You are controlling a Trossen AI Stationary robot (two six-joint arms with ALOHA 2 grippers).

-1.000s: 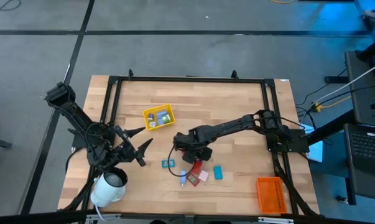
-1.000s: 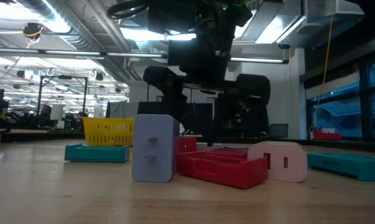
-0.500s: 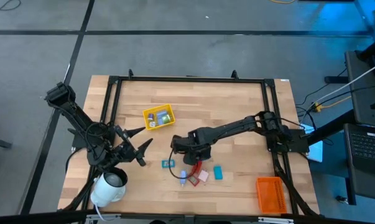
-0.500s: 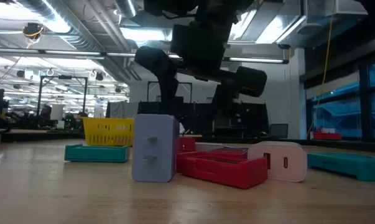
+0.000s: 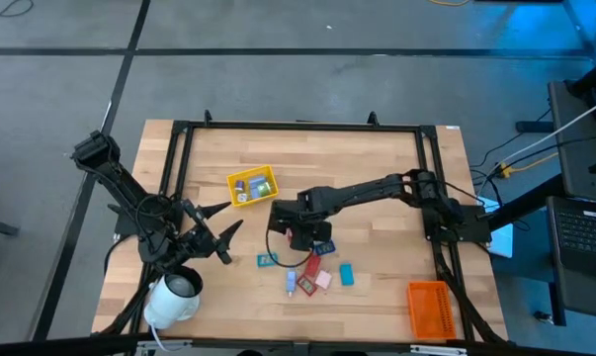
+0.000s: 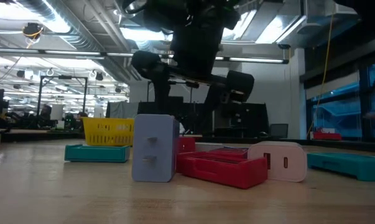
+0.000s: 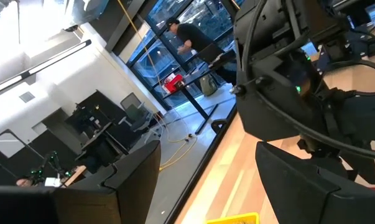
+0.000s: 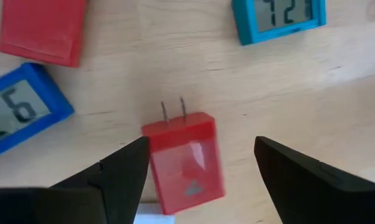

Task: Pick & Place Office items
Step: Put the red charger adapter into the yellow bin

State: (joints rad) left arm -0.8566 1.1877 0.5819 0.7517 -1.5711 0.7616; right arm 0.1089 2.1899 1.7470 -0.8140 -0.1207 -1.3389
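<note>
The office items lie in a cluster near the table's near middle: a red plug-in charger [image 8: 184,162], a blue clock piece [image 8: 22,109], a teal one [image 8: 277,15] and a red block [image 8: 44,28]. The low view shows a light blue charger [image 6: 155,148] standing upright, a flat red piece [image 6: 221,168] and a pale pink charger [image 6: 277,160]. My right gripper [image 5: 299,229] hangs open above the cluster, its fingers [image 8: 115,177] on either side of the red charger without touching it. My left gripper [image 5: 228,222] waits open at the left.
A yellow tray [image 5: 251,185] holding small pieces sits toward the far left of the middle. An orange tray [image 5: 428,307] is at the near right corner and a white roll [image 5: 174,297] at the near left. A black frame [image 5: 298,126] borders the table.
My right gripper has risen from just above the tabletop at the cluster and shifted a little toward the table's left and far edge. The items on the table have kept their places.
</note>
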